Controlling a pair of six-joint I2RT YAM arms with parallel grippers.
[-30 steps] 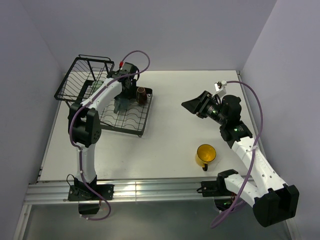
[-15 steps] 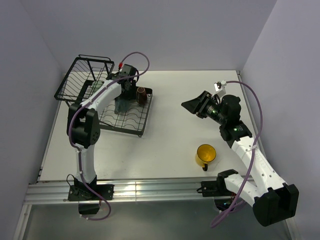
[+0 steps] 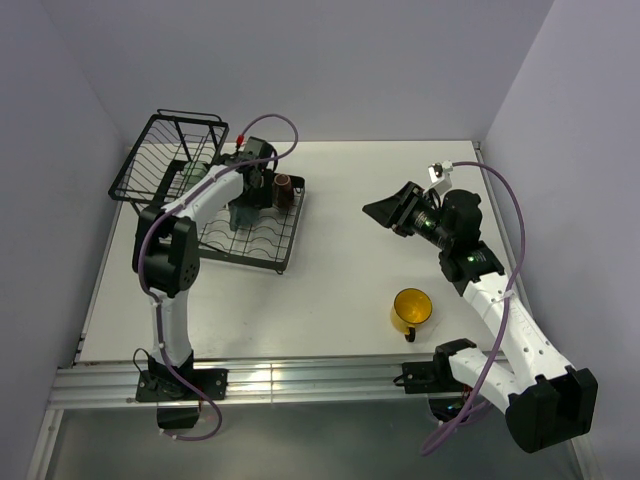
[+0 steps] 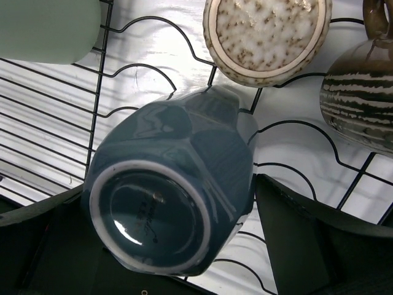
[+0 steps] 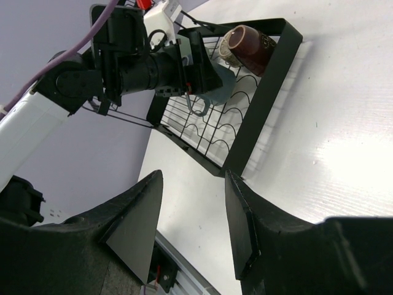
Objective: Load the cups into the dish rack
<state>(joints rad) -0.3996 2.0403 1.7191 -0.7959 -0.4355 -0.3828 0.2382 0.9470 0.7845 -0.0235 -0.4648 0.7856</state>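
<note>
Cup in dark teal (image 4: 184, 153) lying on the curved wires of the flat tray of the dish rack (image 3: 292, 232), at the far left of the table (image 3: 340, 285), with its bottom turned toward the wrist camera. Placed between the fingers of the left gripper (image 4: 169, 190), spread wide and not clamping it: a bright gap seen between the cup and one finger (image 4: 319, 246); at the other finger (image 4: 37, 246), cannot tell whether touching or only just beside. Three more cups on the same tray: beige speckled cup (image 4: 267, 34) just beside the teal one, bottom facing the wrist camera; pale green tumbler (image 4: 49, 27) a little apart, only partly in view; dark brown mug (image 3: 284, 188) with pale stripes, on its side in the far right corner of the tray. Taller basket section (image 3: 165, 155) to the left of the tray. Yellow mug (image 3: 411, 308) not in the rack, standing upright on the table at the near right, handle toward the near edge, well apart from the rack. Right gripper (image 3: 378, 211) held above the right part of the table, pointing left toward the rack, about half open, holding nothing.
</note>
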